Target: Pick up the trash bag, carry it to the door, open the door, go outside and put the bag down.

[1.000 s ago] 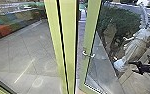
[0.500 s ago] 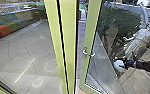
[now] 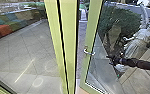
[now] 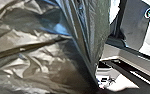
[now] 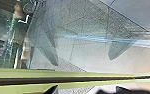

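Opening the door seemed the job. The right gripper, spread wide, was near the handle and needed to push gently. The trash bag was by the left gripper; its grip I couldn't tell.

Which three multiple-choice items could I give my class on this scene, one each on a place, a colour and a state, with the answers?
1. In the head view, where is the metal handle?
A. On a tree trunk
B. On the glass door's frame
C. On a wooden table

2. What colour is that frame?
A. Yellow-green
B. Bright red
C. Dark blue

3. How is the right gripper?
A. Closed around the handle
B. Fingers pressed together
C. Fingers spread, away from the handle

Key:
1. B: the handle is fixed to the upright beside the pane.
2. A: the upright is plainly yellow-green.
3. C: the head view shows a gap between the fingers, and the handle stands clear of them.
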Controlling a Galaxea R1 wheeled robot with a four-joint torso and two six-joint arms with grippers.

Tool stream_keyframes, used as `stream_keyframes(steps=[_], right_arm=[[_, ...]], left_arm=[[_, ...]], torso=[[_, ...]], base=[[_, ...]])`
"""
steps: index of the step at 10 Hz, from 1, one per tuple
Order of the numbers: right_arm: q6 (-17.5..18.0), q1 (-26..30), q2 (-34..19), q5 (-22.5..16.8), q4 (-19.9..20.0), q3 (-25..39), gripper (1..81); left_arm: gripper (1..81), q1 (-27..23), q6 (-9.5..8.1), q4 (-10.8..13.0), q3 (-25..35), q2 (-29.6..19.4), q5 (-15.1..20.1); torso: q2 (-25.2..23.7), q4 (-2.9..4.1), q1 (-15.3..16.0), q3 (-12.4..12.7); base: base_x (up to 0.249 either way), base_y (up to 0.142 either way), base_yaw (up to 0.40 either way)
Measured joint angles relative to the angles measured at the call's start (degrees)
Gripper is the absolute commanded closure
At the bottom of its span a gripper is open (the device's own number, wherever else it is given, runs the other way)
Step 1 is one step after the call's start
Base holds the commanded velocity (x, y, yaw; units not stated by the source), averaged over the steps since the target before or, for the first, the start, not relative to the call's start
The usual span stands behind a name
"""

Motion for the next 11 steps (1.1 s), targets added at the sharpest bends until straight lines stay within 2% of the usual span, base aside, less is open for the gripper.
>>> stream_keyframes(steps=[2,4,7,11], right_arm=[[0.02,0.37,1.79,-0.6,0.0,-2.32,1.0],[-0.01,1.41,-0.02,-1.27,0.0,-0.82,1.0],[-1.11,1.9,-9.48,-1.82,-0.15,5.18,1.0],[-1.0,3.15,-19.35,-1.79,-0.2,9.65,1.0]], left_arm=[[81.1,0.3,0.0,0.02,0.0,-0.2,-0.02],[81.1,0.33,0.0,0.0,0.0,-0.26,0.0],[81.1,0.34,0.0,0.0,0.0,-0.28,0.0],[81.1,0.41,0.0,0.0,0.0,-0.12,0.02]], torso=[[0.0,0.0,0.05,0.0],[0.0,0.0,0.05,-0.02],[0.0,0.0,0.05,-0.02],[0.0,0.0,0.05,-0.02]], base=[[0.0,0.0,0.0],[0.0,0.0,0.0],[0.0,0.0,0.0],[0.0,0.0,0.0]])
